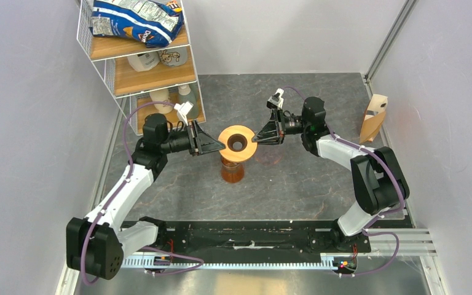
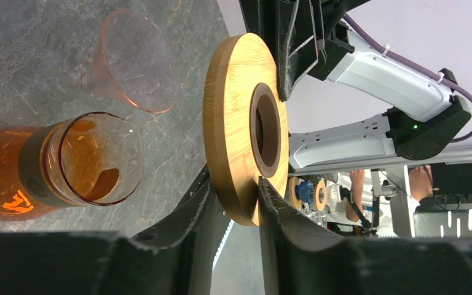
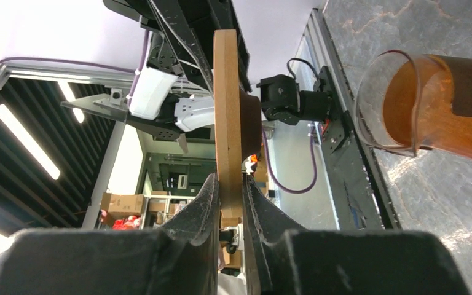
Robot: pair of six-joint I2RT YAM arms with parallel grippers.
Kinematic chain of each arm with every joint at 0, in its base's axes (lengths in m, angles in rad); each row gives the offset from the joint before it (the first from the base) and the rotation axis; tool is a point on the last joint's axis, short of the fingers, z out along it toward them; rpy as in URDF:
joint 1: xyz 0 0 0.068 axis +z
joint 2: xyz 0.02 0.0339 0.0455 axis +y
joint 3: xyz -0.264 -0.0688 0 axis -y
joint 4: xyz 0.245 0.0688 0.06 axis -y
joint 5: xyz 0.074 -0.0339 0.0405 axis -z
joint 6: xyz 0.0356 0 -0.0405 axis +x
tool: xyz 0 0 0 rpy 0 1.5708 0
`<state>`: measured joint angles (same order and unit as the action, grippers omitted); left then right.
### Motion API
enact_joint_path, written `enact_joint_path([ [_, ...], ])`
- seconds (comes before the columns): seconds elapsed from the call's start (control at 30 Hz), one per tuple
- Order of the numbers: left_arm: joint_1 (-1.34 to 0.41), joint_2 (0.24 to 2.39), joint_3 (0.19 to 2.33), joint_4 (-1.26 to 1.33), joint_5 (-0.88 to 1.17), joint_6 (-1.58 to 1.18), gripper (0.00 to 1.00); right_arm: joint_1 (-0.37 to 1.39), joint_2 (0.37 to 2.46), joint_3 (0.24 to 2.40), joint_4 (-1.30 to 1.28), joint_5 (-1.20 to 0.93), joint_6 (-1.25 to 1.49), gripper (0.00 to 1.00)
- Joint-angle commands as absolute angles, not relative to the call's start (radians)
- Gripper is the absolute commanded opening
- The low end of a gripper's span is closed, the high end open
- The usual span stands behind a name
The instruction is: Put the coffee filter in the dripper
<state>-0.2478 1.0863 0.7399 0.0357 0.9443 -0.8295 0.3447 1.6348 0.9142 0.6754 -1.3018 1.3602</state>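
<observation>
The dripper [image 1: 238, 142], a light-wood ring with a dark centre hole, hangs level just above the amber glass carafe [image 1: 233, 171]. My left gripper [image 1: 220, 146] is shut on its left rim and my right gripper [image 1: 258, 136] is shut on its right rim. The left wrist view shows the ring [image 2: 236, 123] clamped between my fingers [image 2: 236, 198], with the carafe [image 2: 67, 163] below. The right wrist view shows the ring edge-on [image 3: 224, 110] in my gripper [image 3: 228, 184]. The tan-brown coffee filter [image 1: 369, 128] stands in its pale wooden stand [image 1: 378, 103] by the right wall, far from both grippers.
A clear pinkish glass cone [image 2: 132, 61] lies on the table beside the carafe. A white wire shelf [image 1: 141, 58] with a chip bag and bottles stands at the back left. Grey walls close in on both sides.
</observation>
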Motion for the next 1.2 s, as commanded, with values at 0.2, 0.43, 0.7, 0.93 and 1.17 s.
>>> enact_joint_path([
  [0.2,-0.200,1.149,0.722,0.028,0.996,-0.806,0.02,0.370,1.666,1.061,0.050,-1.172,0.928,0.19],
  [0.43,-0.174,1.206,0.705,0.029,1.026,-0.813,0.02,0.384,1.705,1.129,-0.166,-1.108,0.788,0.32],
  [0.7,-0.151,1.268,0.683,0.038,1.045,-0.804,0.02,0.401,1.745,1.169,-0.264,-1.067,0.723,0.33],
  [0.93,-0.122,1.297,0.686,0.005,1.054,-0.755,0.02,0.419,1.779,1.219,-0.309,-1.036,0.698,0.33],
  [1.17,-0.098,1.333,0.687,-0.028,1.054,-0.720,0.03,0.427,1.793,1.252,-0.349,-1.011,0.676,0.33],
])
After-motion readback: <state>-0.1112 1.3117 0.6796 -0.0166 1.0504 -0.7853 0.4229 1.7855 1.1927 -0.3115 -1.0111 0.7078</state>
